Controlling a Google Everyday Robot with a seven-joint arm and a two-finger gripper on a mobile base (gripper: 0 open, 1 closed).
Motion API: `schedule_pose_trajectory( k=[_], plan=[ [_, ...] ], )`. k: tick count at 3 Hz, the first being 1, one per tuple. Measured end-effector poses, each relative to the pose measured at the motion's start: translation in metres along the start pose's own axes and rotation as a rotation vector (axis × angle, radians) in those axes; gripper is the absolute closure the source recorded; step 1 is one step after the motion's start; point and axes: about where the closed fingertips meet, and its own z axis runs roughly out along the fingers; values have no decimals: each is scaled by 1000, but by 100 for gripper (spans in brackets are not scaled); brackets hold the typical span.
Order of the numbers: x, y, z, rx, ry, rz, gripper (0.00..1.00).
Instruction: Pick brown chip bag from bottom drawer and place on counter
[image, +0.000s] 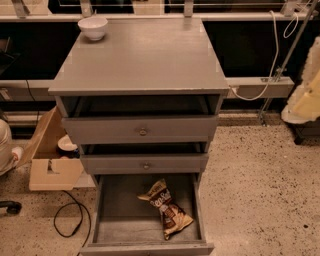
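Three drawers stack under the grey counter surface. The bottom drawer, lower centre, stands pulled out, exposing its floor. The tool, a pale blur at the right edge, hangs well apart; whether it is wide or narrow I cannot tell. The brown chip bag lies flat in that drawer, reachable from above.

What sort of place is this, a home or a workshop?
Likely a lab or workshop: a lone grey drawer cabinet on a speckled hard floor, loose cables, an open cardboard box. The gripper is in view.
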Motion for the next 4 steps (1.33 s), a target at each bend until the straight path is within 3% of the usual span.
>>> schedule_pose_trajectory(
  k=[2,4],
  plan=[
    [2,-3,10,0,7,5,0],
    [21,-5,63,-73,17,51,0]
  ],
)
